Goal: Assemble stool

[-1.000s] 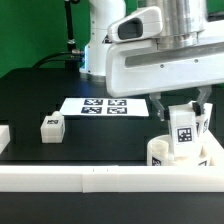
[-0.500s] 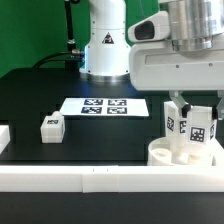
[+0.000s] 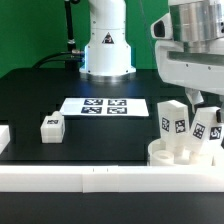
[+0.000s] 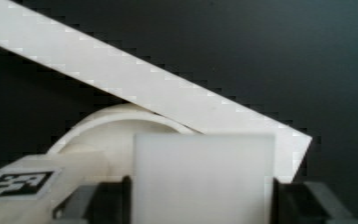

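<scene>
The round white seat disc (image 3: 160, 153) lies at the exterior view's right, against the front rail. One tagged leg (image 3: 172, 120) stands upright on it, free of the gripper. My gripper (image 3: 206, 112) is shut on a second tagged leg (image 3: 208, 130), held tilted with its lower end at the seat. In the wrist view this leg (image 4: 202, 170) fills the gap between the dark fingers (image 4: 98, 200) of the gripper (image 4: 202, 206), with the seat (image 4: 114, 128) and the other leg's tag (image 4: 23, 182) beside it. A third leg (image 3: 51, 127) lies loose on the table at the left.
The marker board (image 3: 105, 106) lies flat in the middle of the black table. The long white border rail (image 3: 90, 179) runs along the front edge and crosses the wrist view (image 4: 149, 75). The robot base (image 3: 105, 50) stands at the back.
The arm has moved to the exterior view's right with the leg in the gripper. The other standing leg, partly hidden before, now shows fully beside it.
</scene>
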You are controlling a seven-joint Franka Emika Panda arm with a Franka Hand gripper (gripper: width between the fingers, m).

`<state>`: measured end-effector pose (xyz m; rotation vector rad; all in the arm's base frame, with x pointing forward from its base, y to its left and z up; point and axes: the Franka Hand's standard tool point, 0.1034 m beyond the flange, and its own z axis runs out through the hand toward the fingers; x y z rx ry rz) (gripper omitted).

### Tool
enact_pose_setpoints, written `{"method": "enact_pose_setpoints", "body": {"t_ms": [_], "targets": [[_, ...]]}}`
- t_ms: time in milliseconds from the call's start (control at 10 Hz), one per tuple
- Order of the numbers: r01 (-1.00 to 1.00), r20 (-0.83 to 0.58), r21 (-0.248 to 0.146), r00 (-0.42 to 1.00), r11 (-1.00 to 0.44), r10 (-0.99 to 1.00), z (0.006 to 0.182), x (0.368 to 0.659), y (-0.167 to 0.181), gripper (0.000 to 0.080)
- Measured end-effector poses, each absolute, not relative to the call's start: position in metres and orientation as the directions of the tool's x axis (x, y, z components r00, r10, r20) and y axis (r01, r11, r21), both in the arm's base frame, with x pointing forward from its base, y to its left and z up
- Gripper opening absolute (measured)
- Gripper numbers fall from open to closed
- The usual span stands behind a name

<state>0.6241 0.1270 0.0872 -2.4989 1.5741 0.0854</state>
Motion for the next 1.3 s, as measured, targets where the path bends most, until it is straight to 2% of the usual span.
{"method": "enact_pose_setpoints", "body": {"t_ms": [100, 200, 300, 400, 600, 800, 1000, 1300], "targets": [[-0.895, -0.147, -0.129, 0.443, -0.427, -0.884, 0.087, 0.624, 0.127, 0.0549], [-0.843, -0.141, -0.132, 0.537, -0.522, -0.832, 0.092, 0.624, 0.12, 0.0549], [-0.839, -0.14, -0.135, 0.543, -0.528, -0.828, 0.099, 0.626, 0.114, 0.0629], [-0.826, -0.14, -0.137, 0.563, -0.547, -0.814, 0.104, 0.626, 0.115, 0.0644], [-0.649, -0.092, -0.175, 0.759, -0.74, -0.644, 0.112, 0.629, 0.112, 0.0648], [-0.49, -0.058, -0.186, 0.871, -0.852, -0.488, 0.109, 0.628, 0.112, 0.0649], [-0.202, -0.002, -0.167, 0.979, -0.965, -0.205, 0.104, 0.626, 0.109, 0.0649], [0.14, 0.043, -0.128, 0.99, -0.982, 0.135, 0.101, 0.623, 0.125, 0.0649]]}}
